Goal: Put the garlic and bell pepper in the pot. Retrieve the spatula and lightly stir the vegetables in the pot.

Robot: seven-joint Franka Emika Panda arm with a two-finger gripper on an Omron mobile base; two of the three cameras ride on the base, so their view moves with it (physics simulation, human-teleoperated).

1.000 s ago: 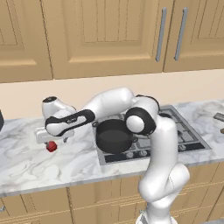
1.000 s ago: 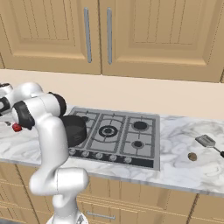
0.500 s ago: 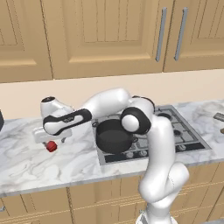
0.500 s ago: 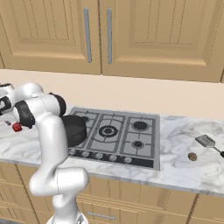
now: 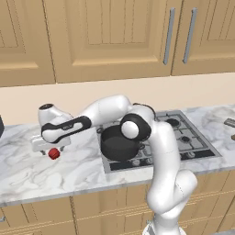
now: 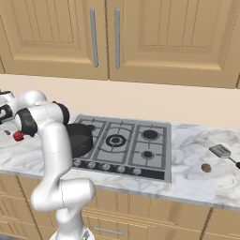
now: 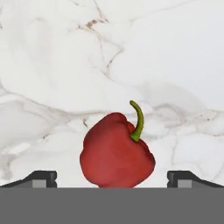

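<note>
Left base view: the arm reaches left across the counter [image 5: 27, 174], its gripper [image 5: 51, 148] down just over the pepper [image 5: 54, 153], which lies on the marble well left of the pot [image 5: 120, 146]. The pot sits on the stove's near-left burner.

Right base view: the pepper [image 6: 18, 136] is a red speck at the far left, beside the arm; the pot [image 6: 78, 139] is partly behind the arm. The spatula [image 6: 224, 153] lies far right on the counter, with a small brownish lump [image 6: 206, 167] near it that could be the garlic, though it is too small to tell.

Hand view: the pepper [image 7: 117, 153], green stem up, sits between the two fingertips [image 7: 41, 178], which stand wide apart and clear of it on both sides.

Judging from this, the pepper pick-up is in hand. Next the fingers should drop slightly and close squarely on the pepper, then lift and carry it to the pot.
</note>
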